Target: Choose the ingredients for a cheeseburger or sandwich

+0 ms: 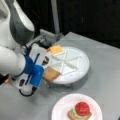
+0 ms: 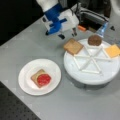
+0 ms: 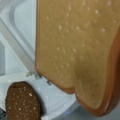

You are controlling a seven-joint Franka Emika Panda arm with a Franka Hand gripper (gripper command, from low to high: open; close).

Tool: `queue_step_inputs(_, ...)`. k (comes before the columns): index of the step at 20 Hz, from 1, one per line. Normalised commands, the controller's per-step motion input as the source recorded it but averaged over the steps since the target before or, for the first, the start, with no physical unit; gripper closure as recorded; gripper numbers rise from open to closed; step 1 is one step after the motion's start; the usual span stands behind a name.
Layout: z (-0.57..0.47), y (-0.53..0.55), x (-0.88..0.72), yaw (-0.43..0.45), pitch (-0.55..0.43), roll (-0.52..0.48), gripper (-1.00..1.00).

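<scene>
A tan toast square (image 1: 52, 74) (image 2: 73, 46) sits tilted over the near rim of the white divided tray (image 1: 80, 62) (image 2: 92, 78). My gripper (image 1: 44, 73) (image 2: 68, 37) is right at it and is open. In the wrist view the toast (image 3: 75, 45) fills most of the frame, with the dark brown patty (image 3: 22, 102) below it. Patty (image 1: 45, 60) (image 2: 94, 40) and yellow cheese (image 1: 56, 50) (image 2: 113, 50) lie on the tray's rim. On a white paper plate (image 1: 62, 105) (image 2: 27, 75) the sandwich (image 1: 79, 112) (image 2: 41, 78) is toast, green lettuce (image 1: 75, 113) and red tomato (image 1: 82, 108) (image 2: 44, 79).
Grey tabletop (image 1: 105, 57) (image 2: 50, 105) surrounds plate and tray. A metal post (image 1: 55, 17) and dark equipment (image 2: 92, 17) stand behind the tray. The arm's white body (image 1: 10, 60) fills a front view's left side.
</scene>
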Motion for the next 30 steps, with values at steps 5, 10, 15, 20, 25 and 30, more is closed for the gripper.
queue_step_inputs(5, 0.01, -0.30, 0.31, 0.128, 0.177, 0.481, -1.00)
queue_step_inputs(10, -0.05, -0.30, 0.29, 0.108, 0.140, 0.475, -1.00)
queue_step_inputs(15, -0.12, -0.28, 0.27, 0.096, 0.073, 0.402, -1.00)
queue_step_inputs(20, -0.16, -0.21, 0.29, 0.097, -0.001, 0.313, -1.00)
queue_step_inputs(25, -0.10, -0.17, 0.29, 0.110, -0.010, 0.223, -1.00)
queue_step_inputs(30, -0.06, -0.10, 0.25, 0.099, -0.013, 0.234, -1.00)
